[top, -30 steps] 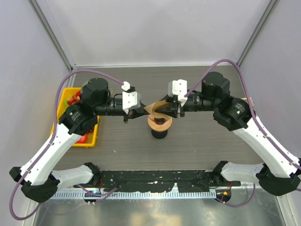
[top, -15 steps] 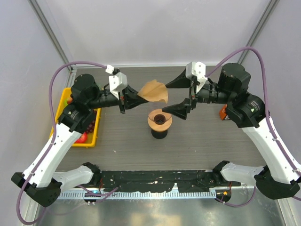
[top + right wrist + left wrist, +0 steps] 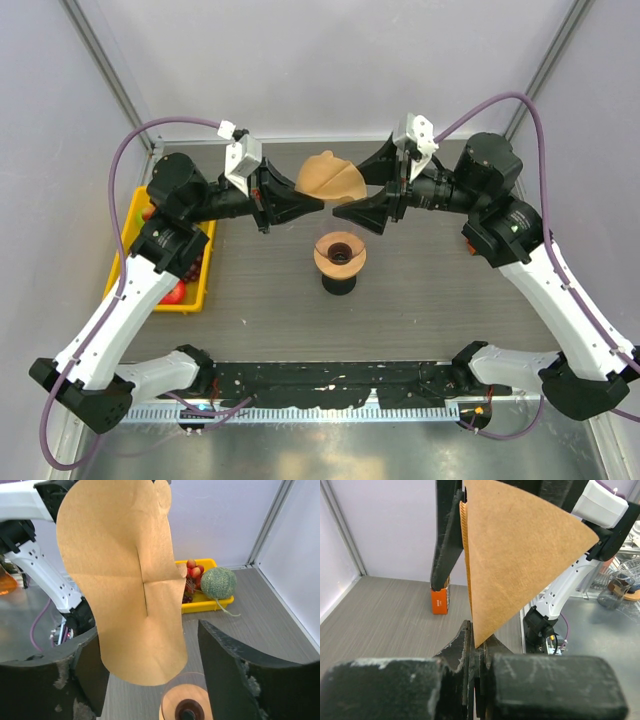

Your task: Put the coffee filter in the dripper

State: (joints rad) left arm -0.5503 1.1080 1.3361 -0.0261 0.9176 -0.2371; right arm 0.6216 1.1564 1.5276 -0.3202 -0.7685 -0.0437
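The coffee filter (image 3: 328, 180) is a tan paper fan held in the air behind and above the dripper (image 3: 340, 255). My left gripper (image 3: 318, 203) is shut on its pointed tip, and the left wrist view shows the filter (image 3: 520, 555) rising from the closed gripper (image 3: 479, 642). My right gripper (image 3: 352, 193) is open, one finger on each side of the filter's wide rounded edge. In the right wrist view the filter (image 3: 130, 580) hangs between the spread gripper (image 3: 147, 627), close to the left finger. The orange dripper (image 3: 187, 705) stands below on a black base.
A yellow tray (image 3: 200, 290) with fruit sits at the left table edge. The right wrist view shows the tray (image 3: 205, 602) with a green melon (image 3: 218, 582) in it. A small orange box (image 3: 439, 601) stands at the right. Frame posts and walls enclose the table.
The right gripper opened and let go of the filter, then closed in part way around its wide edge. Both arms rose and moved back, with the left gripper lifting the filter away from the dripper.
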